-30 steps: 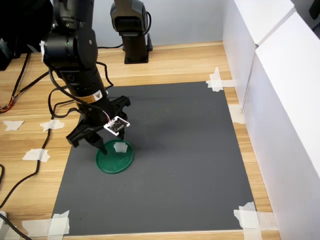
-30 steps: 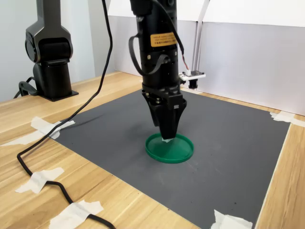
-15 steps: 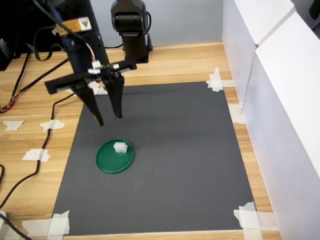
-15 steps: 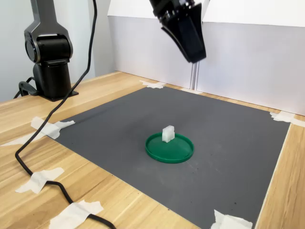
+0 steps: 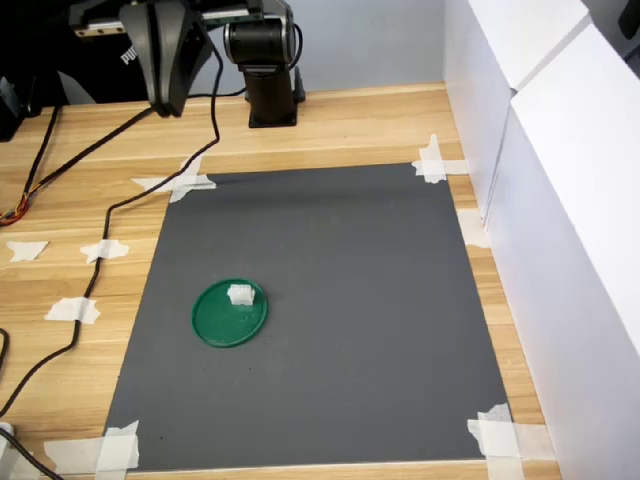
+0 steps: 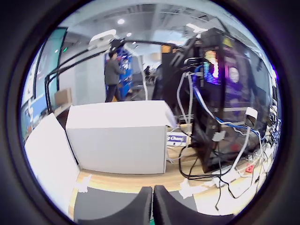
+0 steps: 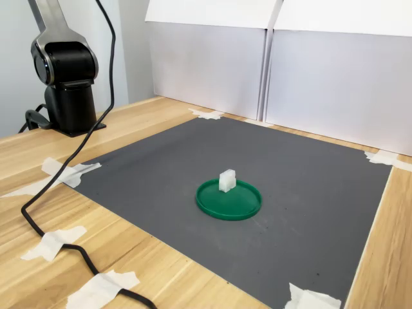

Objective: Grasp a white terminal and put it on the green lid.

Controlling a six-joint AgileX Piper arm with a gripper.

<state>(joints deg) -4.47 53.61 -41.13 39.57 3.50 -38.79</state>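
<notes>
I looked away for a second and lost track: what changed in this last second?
The gripper rose from the white terminal, up and back toward the arm's base, and closed; in the wrist view its fingers are now together. The terminal stayed on the green lid, which did not move.

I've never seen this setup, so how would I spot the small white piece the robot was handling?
Find the dark grey mat taped to the wooden table. On it lies a round green plastic lid; the tiny white plastic terminal stands inside its rim. Unlike the flat white tape pieces, it is blocky and upright.
</notes>
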